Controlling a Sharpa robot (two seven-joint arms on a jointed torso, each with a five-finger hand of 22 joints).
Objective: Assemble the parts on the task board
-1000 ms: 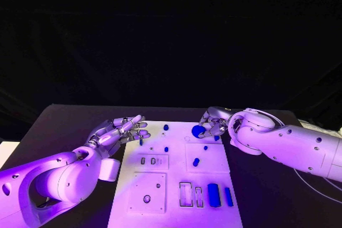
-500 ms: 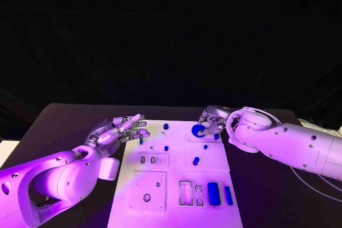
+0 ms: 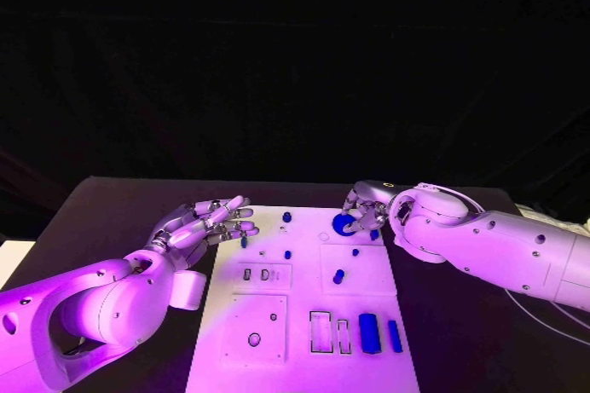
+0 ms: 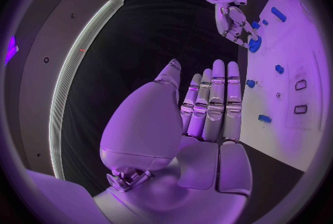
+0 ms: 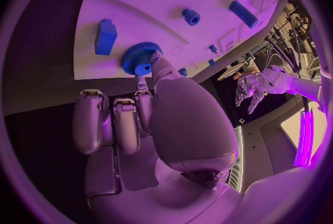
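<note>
Pinching a blue gear (image 3: 343, 224), right hand (image 3: 365, 212) — left hand (image 3: 203, 227) spread, empty — beside task board (image 3: 308, 325).

Lying flat across the middle of the black cloth-covered table (image 3: 117, 207): the white rectangular task board (image 3: 303, 278), reaching from near the far edge toward the near one.
</note>
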